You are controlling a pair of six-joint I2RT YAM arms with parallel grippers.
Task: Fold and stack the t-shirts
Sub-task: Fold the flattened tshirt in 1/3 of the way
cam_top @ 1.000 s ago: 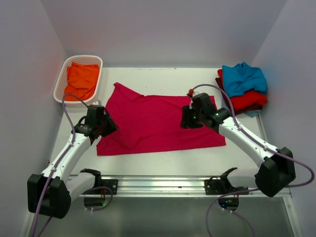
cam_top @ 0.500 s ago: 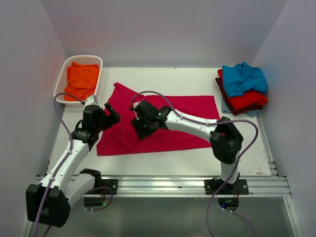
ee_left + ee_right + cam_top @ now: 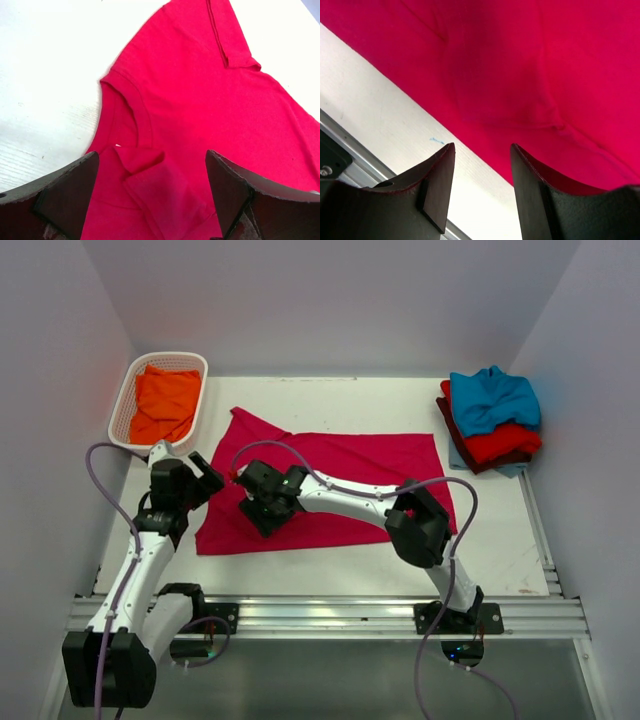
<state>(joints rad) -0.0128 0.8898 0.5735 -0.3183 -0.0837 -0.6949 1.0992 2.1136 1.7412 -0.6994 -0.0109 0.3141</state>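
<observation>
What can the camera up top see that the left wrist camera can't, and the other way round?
Only the top view shows the white basket holding the orange t-shirt, and the pile with the teal-blue t-shirt above the red t-shirt. Only the left wrist view shows the neck collar and the tiny white label close up. Both show the crimson-pink t-shirt spread on the white table.
</observation>
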